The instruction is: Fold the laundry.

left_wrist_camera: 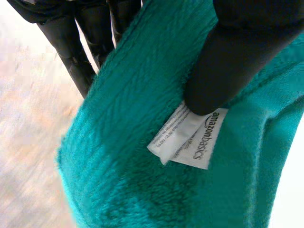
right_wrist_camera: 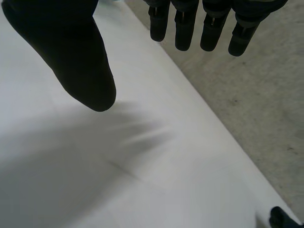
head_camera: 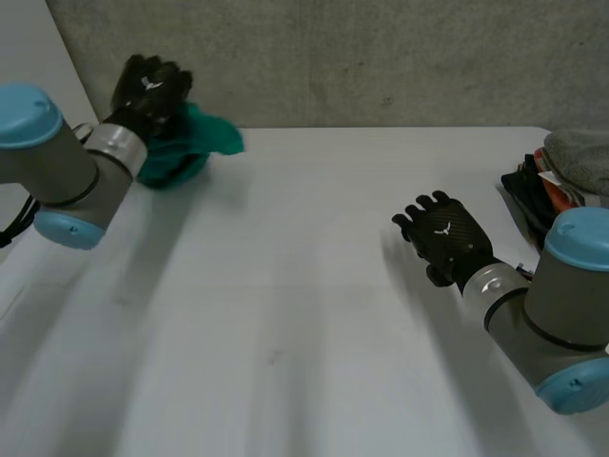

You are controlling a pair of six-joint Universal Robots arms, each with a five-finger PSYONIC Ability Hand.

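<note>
A teal towel hangs bunched in the air above the far left of the white table. My left hand is on top of it and shut on it. In the left wrist view my thumb presses the teal towel just above its white label, with the fingers on the cloth's other side. My right hand hovers over the table's right side, open and holding nothing. Its thumb and fingers are spread above the bare tabletop.
A pile of folded clothes, grey on top with dark and orange pieces under it, lies at the table's right edge beside my right arm. A concrete wall runs behind the table's far edge.
</note>
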